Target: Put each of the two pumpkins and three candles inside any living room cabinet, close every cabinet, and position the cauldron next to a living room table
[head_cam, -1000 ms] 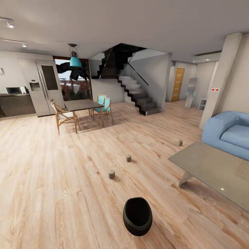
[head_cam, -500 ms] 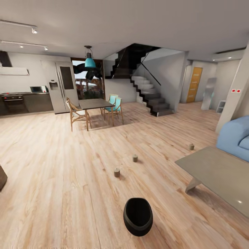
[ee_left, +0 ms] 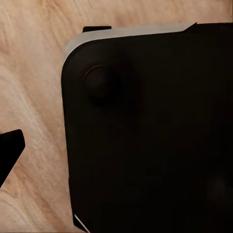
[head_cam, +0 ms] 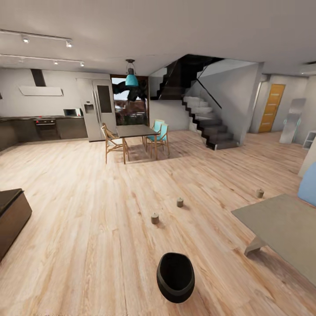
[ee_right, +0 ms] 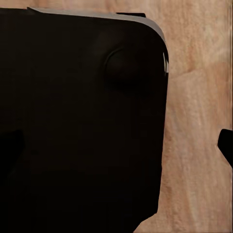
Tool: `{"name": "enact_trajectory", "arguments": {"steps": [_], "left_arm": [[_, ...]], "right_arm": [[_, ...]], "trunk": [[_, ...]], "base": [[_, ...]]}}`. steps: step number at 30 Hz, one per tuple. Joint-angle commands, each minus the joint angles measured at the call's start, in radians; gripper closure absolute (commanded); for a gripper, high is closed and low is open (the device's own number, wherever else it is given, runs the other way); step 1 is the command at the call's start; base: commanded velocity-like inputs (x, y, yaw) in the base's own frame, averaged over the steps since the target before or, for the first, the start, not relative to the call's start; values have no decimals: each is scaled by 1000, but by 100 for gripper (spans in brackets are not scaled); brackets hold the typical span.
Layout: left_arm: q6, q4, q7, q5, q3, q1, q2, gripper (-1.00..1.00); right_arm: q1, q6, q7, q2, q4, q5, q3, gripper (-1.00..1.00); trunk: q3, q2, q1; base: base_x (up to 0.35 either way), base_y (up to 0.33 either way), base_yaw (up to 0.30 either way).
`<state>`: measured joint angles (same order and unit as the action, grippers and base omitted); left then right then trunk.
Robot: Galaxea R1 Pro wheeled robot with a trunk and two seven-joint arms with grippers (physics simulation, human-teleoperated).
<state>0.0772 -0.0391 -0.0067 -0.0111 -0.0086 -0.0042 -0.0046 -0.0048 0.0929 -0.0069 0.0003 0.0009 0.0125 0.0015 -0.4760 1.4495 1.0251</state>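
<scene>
Whether either gripper's jaws stood open or closed could not be told: the left wrist view looked down on a black rounded-corner body panel (ee_left: 145,136) over pale wood floor, with a dark tip at its edge, and the right wrist view showed a matching black panel (ee_right: 82,121) over the same planks. In the head view a matte-black rounded part of the robot's own body showed over the light wooden plank floor (head_cam: 87,245) nearest the camera. Beyond it stood three short olive-brown cylindrical candles, upright and well apart: one (head_cam: 154,218) just past that part, a second (head_cam: 180,202) farther on, a third (head_cam: 260,193) near the far corner of the low grey glossy-topped coffee table (head_cam: 285,228) at the right. A corner of the low dark-brown wooden cabinet (head_cam: 11,217) showed at the left edge. Farther back stood a dark-topped dining table with wooden legs (head_cam: 137,131), wooden and turquoise chairs around it, under a teal pendant lamp (head_cam: 131,79); a steel double-door refrigerator (head_cam: 100,109), a dark staircase (head_cam: 210,123) and an orange door (head_cam: 272,107) lined the far wall. No writing could be read anywhere.
</scene>
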Motion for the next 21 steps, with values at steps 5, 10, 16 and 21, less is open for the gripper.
{"name": "enact_trajectory", "arguments": {"steps": [5, 10, 16, 21], "left_arm": [[4, 1, -1, -1, -1, 0, 0, -100], [4, 0, -1, -1, -1, 0, 0, -100], [4, 0, -1, -1, -1, 0, 0, -100], [4, 1, -1, -1, -1, 0, 0, -100]], "right_arm": [[-1, 4, -1, 0, 1, 1, 0, -100], [0, 4, -1, 0, 1, 1, 0, -100], [0, 5, -1, 0, 1, 1, 0, -100], [0, 5, -1, 0, 1, 1, 0, -100]], "trunk": [[-1, 0, 0], [-1, 0, 0], [-1, 0, 0], [-1, 0, 0]], "base": [[0, -286, 252], [0, -286, 253], [0, -286, 253], [0, -286, 254]]}}
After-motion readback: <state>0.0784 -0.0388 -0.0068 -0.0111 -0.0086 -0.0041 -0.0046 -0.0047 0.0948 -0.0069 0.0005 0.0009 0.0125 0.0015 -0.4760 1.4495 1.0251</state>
